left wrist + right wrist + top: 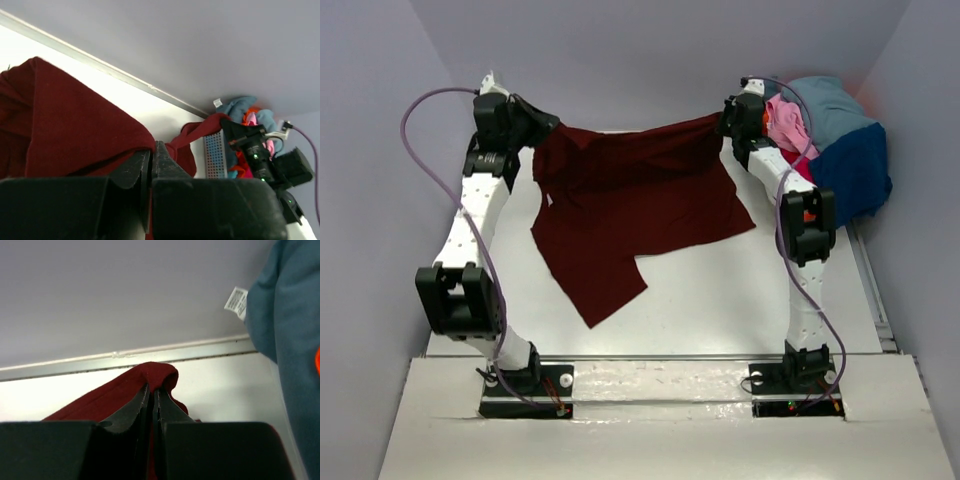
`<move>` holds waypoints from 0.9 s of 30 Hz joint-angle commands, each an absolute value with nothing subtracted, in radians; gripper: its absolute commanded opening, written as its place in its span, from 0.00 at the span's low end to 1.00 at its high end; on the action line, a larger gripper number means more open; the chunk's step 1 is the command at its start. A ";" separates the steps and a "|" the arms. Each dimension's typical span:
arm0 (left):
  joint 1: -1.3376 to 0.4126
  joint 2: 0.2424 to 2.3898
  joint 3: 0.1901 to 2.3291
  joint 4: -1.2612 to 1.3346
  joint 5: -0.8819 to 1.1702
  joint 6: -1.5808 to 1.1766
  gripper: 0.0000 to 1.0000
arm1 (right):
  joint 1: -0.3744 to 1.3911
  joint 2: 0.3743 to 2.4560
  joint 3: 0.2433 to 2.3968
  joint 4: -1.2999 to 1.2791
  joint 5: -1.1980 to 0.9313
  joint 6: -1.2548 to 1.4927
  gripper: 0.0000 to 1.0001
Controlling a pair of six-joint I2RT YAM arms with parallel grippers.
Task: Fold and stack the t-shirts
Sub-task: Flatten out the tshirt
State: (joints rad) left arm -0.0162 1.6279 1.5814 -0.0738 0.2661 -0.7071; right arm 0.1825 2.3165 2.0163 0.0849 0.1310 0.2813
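Maroon t-shirt (630, 215): largest item; strung across the far side of the white table (720, 300), its far edge pulled fairly taut between the two arms, its lower part draping toward the near side with one flap trailing near-left; probably held this way so that the cloth hangs open and can be laid flat for folding; not yet folded.

Heap of unfolded shirts, far right corner, just beside the right arm: navy shirt (855, 170) at the near side, teal-blue shirt (830, 105) on top at the far side, pink shirt (788, 120) toward the left; apparently waiting their turn.

Left gripper (545, 125): far left; fingers clamped tight on a bunch of the maroon cloth.

Right gripper (725, 118): far right; fingers pinched together on a fold of the same shirt.

White label (235, 302): sticking out from the teal-blue shirt.
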 commanded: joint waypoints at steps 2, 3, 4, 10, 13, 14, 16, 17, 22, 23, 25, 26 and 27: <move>-0.035 1.511 1.331 0.027 0.201 -0.790 0.06 | 0.164 2.215 1.937 0.051 0.121 0.337 0.07; -0.035 1.503 1.301 0.031 0.192 -0.796 0.06 | 0.164 2.215 1.931 0.040 0.118 0.337 0.07; -0.047 1.490 1.275 0.041 0.189 -0.798 0.06 | 0.164 2.212 1.927 0.029 0.094 0.328 0.07; -0.048 1.517 1.247 0.061 0.167 -0.764 0.06 | 0.164 2.240 1.960 -0.052 0.121 0.316 0.07; -0.035 1.577 1.353 0.051 0.137 -0.739 0.06 | 0.155 2.253 1.993 -0.045 0.162 0.314 0.07; -0.025 1.621 1.388 0.049 0.127 -0.733 0.06 | 0.155 2.263 2.005 -0.037 0.164 0.311 0.07; -0.012 1.675 1.509 0.046 0.115 -0.718 0.06 | 0.155 2.281 2.061 -0.022 0.160 0.296 0.07; -0.003 1.737 1.555 0.043 0.112 -0.712 0.06 | 0.155 2.296 2.094 -0.026 0.155 0.292 0.07; 0.008 1.963 1.951 0.002 0.118 -0.687 0.06 | 0.155 2.445 2.321 -0.075 0.141 0.276 0.07; 0.008 2.024 2.032 0.002 0.124 -0.674 0.06 | 0.155 2.453 2.333 -0.063 0.138 0.278 0.07; 0.008 2.074 2.081 0.002 0.130 -0.670 0.06 | 0.155 2.468 2.326 -0.020 0.130 0.284 0.07; 0.008 2.106 2.103 0.008 0.126 -0.664 0.06 | 0.155 2.476 2.321 -0.011 0.114 0.288 0.07; 0.008 2.118 2.106 0.008 0.120 -0.663 0.06 | 0.155 2.482 2.321 -0.011 0.106 0.290 0.07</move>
State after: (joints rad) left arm 0.0029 2.0716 2.0315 -0.0154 0.1429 -0.7033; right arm 0.1638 2.4428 2.2902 -0.0586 0.1272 0.2996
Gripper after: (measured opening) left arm 0.091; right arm 0.086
